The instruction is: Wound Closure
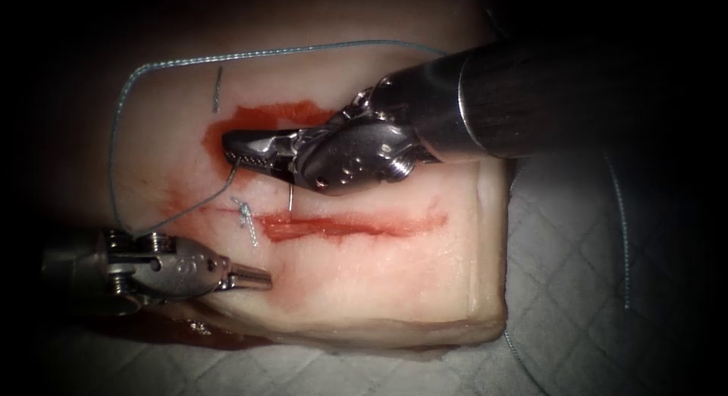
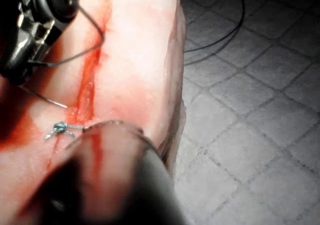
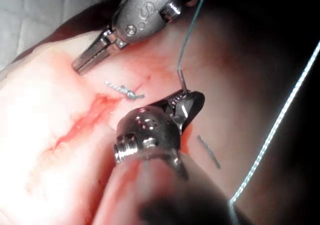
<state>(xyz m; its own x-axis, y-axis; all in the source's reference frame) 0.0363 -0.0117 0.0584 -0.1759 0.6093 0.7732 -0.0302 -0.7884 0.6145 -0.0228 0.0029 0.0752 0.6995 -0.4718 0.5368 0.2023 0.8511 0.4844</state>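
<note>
R tool [image 1: 241, 155] jaws clamping thin curved steel needle [image 1: 291, 199] near swage | needle lying over pale pork tissue [image 1: 394, 275], tip at 6 o'clock toward red cut [image 1: 349, 226] | L tool [image 1: 254, 278] jaws together, holding nothing, at 7 o'clock | blue thread [image 1: 199, 204] trailing.

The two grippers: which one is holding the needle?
The right gripper, above the cut, grips the needle near its thread end. The left gripper, below the knot, looks closed and holds nothing.
</note>
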